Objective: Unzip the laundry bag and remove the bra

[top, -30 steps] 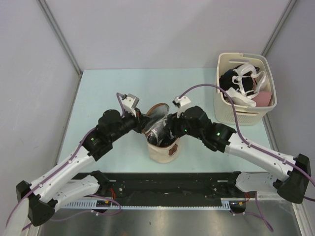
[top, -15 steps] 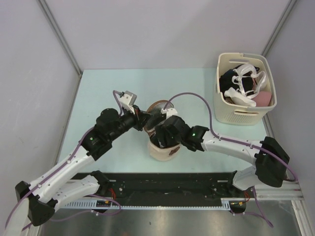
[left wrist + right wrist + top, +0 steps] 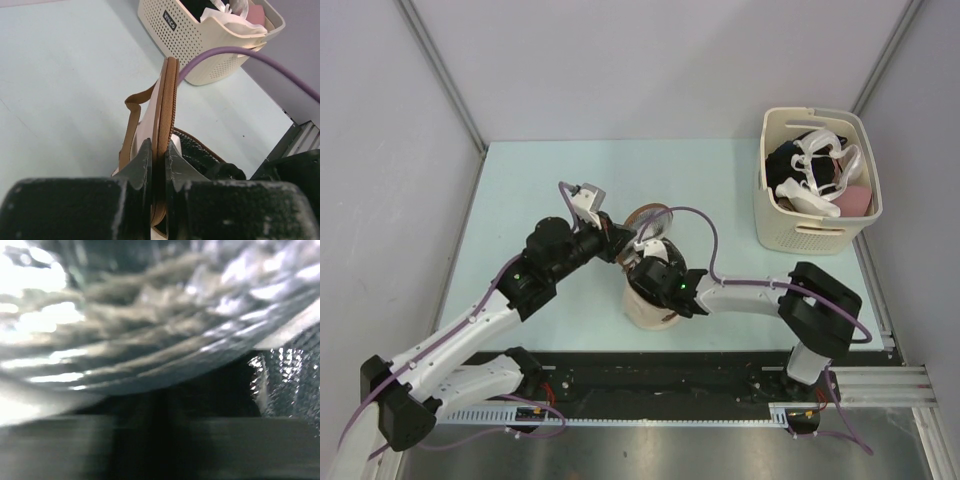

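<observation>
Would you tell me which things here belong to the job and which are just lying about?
Job: laundry bag, its lid pinched by the left gripper; right gripper down inside it. The bra is not discernible.
Lying about: plastic basket and the clothes in it.

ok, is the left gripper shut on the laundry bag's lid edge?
Yes, in the left wrist view the left gripper pinches the brown zipper trim of the laundry bag.

A robot test lab: plain grey panel walls (image 3: 670, 60), metal frame posts (image 3: 444, 80), pale green table (image 3: 520, 185), black mounting rail (image 3: 720, 366).
</observation>
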`<state>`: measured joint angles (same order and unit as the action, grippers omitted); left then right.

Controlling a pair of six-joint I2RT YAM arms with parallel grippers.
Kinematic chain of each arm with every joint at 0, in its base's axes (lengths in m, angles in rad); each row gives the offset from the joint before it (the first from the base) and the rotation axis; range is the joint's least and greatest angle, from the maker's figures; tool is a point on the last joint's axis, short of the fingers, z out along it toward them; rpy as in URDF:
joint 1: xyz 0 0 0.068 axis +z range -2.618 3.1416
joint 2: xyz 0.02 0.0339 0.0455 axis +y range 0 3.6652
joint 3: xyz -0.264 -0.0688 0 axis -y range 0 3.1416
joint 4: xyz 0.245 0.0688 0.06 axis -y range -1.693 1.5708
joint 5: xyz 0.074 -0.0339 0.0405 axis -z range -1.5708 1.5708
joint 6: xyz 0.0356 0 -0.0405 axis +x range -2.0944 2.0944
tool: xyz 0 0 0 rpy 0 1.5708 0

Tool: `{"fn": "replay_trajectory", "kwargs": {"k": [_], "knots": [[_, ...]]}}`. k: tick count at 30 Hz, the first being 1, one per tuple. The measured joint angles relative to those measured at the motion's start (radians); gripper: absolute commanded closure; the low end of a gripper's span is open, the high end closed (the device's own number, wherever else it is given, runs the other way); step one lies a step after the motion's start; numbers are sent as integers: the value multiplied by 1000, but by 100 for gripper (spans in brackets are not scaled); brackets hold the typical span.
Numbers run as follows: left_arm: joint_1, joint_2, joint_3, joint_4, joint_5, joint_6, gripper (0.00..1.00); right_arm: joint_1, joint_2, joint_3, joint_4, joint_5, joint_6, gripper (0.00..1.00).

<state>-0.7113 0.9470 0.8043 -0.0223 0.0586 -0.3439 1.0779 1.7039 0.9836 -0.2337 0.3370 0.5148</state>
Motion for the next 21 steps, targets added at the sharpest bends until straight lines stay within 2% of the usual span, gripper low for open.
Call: {"fn": "replay_trajectory", "kwargs": {"k": [5,14,21], "knots": [[0,5,0,6,-5,2,100,26,-114,-31,-33,31,-10,100],[0,50,0,5,-41,5,100,53,-447,-37,-24,61,-67,100],[0,53,-2,3,-47,4,100,66,-573,-37,25,111,-86,100]]}}
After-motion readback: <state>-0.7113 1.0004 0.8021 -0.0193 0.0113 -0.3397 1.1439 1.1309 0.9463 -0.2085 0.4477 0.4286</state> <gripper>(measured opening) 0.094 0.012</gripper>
